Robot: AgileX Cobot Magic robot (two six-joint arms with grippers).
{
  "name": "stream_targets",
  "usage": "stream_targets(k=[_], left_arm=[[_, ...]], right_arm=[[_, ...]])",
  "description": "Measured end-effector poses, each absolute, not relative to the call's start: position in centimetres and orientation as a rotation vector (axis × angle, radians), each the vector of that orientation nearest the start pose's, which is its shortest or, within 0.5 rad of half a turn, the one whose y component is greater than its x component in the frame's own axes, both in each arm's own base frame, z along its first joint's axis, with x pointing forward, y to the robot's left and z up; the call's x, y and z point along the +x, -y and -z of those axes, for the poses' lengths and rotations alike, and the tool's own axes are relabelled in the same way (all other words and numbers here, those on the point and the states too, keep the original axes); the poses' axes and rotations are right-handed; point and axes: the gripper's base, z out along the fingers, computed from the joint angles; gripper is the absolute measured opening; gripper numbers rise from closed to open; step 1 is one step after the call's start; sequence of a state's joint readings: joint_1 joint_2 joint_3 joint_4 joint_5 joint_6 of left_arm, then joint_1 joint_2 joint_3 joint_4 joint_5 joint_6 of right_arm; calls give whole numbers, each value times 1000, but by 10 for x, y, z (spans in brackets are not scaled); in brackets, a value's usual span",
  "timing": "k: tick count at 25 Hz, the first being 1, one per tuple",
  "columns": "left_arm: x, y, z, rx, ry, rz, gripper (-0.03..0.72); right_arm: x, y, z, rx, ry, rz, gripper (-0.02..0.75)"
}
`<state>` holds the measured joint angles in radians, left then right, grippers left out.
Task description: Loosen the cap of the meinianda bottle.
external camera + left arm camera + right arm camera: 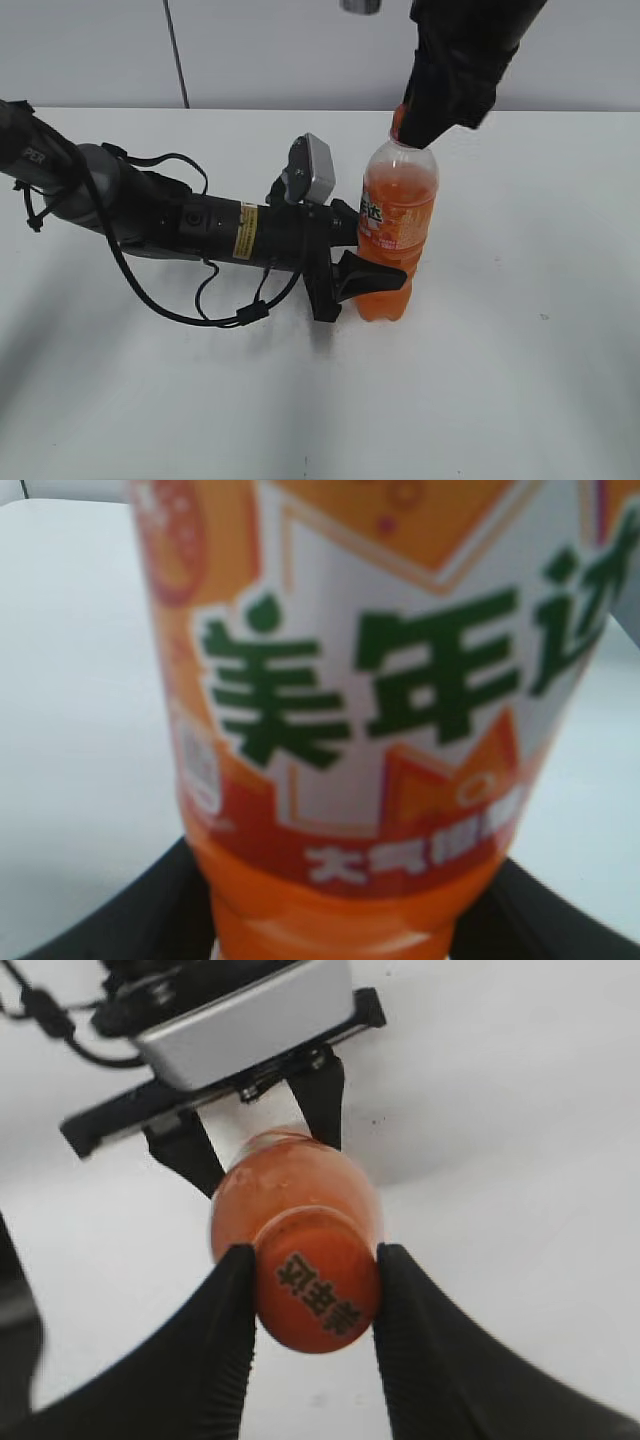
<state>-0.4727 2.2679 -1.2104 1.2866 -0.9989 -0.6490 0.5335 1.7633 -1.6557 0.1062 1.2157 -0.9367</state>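
Meinianda bottle [395,235] is held tight by the left gripper [375,275], its cap [318,1290] is pinched by the right gripper [312,1300], so a twist is needed next.

1. This looks like a robotics lab or test bench rather than a home or shop.
2. The surface [520,380] is a plain white tabletop, bare apart from a single soda bottle [396,235] near its centre.
3. A blank pale wall [280,50] closes the scene at 12 o'clock, with one thin dark vertical seam.
4. Black robot arms [200,225] with exposed cables [170,300] and a wrist-mounted camera box [318,170] reach over it from 9 and 12 o'clock.
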Motion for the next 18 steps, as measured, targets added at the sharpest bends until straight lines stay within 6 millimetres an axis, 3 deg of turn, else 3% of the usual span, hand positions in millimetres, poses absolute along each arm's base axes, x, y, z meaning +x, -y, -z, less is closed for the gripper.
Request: stream_targets(k=[3, 8, 11, 15, 18], left_arm=[[337, 255, -92, 1343, -1519, 1015, 391], [337, 255, -92, 1342, -1519, 1015, 391], [337, 255, -92, 1340, -1520, 1015, 391], [337, 255, -92, 1338, -1522, 1016, 391], [337, 255, -92, 1338, -1523, 1017, 391]], right_arm=[[317, -197, -325, -2140, -1798, 38, 274], [317, -196, -325, -2216, -1707, 68, 274], [318, -196, -328, -2167, -1755, 59, 317], [314, -196, -346, -1984, -1871, 15, 505], [304, -194, -363, -1805, -1971, -67, 559]])
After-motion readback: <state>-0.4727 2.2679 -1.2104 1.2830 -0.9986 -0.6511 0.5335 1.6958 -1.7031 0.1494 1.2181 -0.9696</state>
